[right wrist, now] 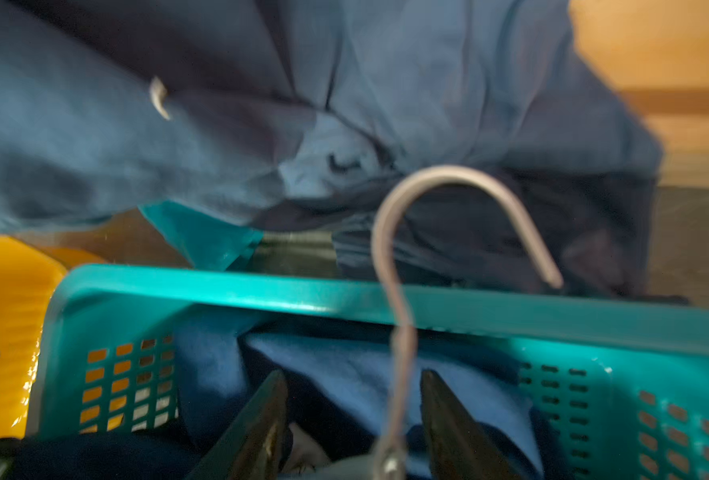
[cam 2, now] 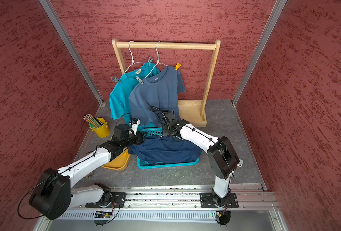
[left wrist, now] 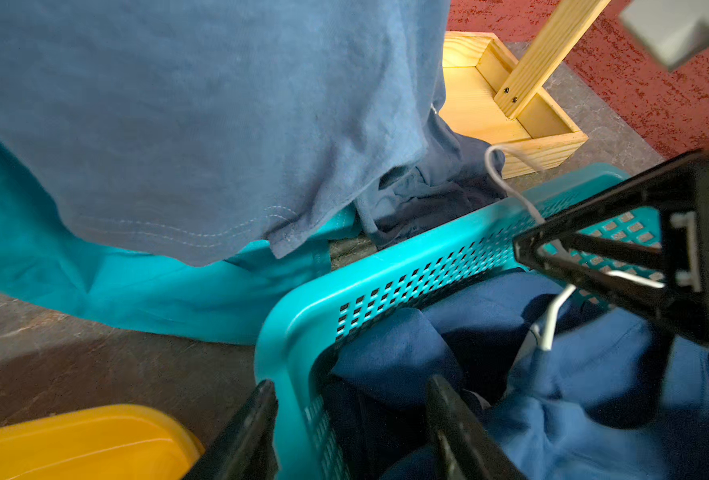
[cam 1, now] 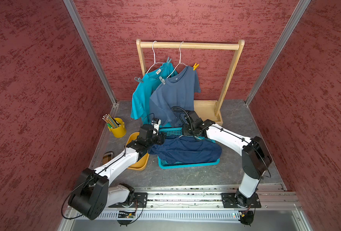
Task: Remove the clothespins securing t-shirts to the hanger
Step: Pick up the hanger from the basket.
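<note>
On the wooden rack, a teal t-shirt (cam 1: 140,98) and a slate blue t-shirt (cam 1: 173,96) hang on white wire hangers. Three grey-blue clothespins (cam 1: 138,80) (cam 1: 168,60) (cam 1: 161,80) and a yellow clothespin (cam 1: 195,66) clip them. A navy t-shirt (cam 1: 185,150) lies crumpled in the teal basket (cam 1: 187,165) with its hanger (right wrist: 390,232). My right gripper (right wrist: 353,374) is open over the basket's back, and the hanger's wire neck stands between its jaws. My left gripper (left wrist: 353,382) is open and straddles the basket's left wall, one finger over the navy shirt.
A yellow bucket of pencils (cam 1: 117,130) stands at the left. An orange tray (cam 1: 135,166) lies partly under my left arm. The rack's wooden base (cam 1: 205,112) sits behind the basket. The hanging shirts' hems reach the table just behind the basket.
</note>
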